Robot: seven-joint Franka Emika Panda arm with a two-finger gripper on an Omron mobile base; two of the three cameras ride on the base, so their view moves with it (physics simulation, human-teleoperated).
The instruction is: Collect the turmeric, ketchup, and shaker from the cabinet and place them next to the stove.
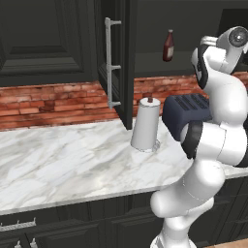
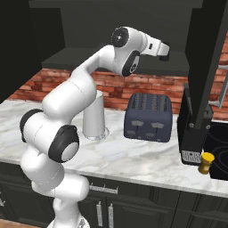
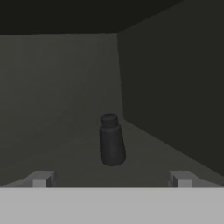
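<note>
Shaker (image 3: 111, 141), dark grey with a tapered top, is standing upright on the cabinet shelf straight ahead of me, centred between my two fingers (image 3: 183, 179) and apart from them. My gripper (image 3: 111, 179) is spread to its full width and gripping nothing; in the right base view it (image 2: 164, 52) is pointing into the dark opening of the cabinet (image 2: 133, 26). The step in hand, as I judge it, is the reach for the shaker. The next move is calling for a straight advance along the shelf until the fingers are flanking the body of the shaker, then a closing below its tapered top, where the sides look straighter. The side wall of the cabinet is lying close on one side, so I am judging that little sideways drift is allowable.

Ketchup (image 1: 168, 45), a slim dark red bottle, is standing on the shelf in the left base view, beyond the open door and its silver bar handle (image 1: 111, 63). Turmeric (image 2: 206, 162), with its yellow top, is resting on the marble surface (image 2: 147, 156) at the right, beside the dark stove (image 2: 220, 151). Toaster (image 2: 148, 116) and a paper towel roll (image 2: 95, 116) are standing beneath my arm.
</note>
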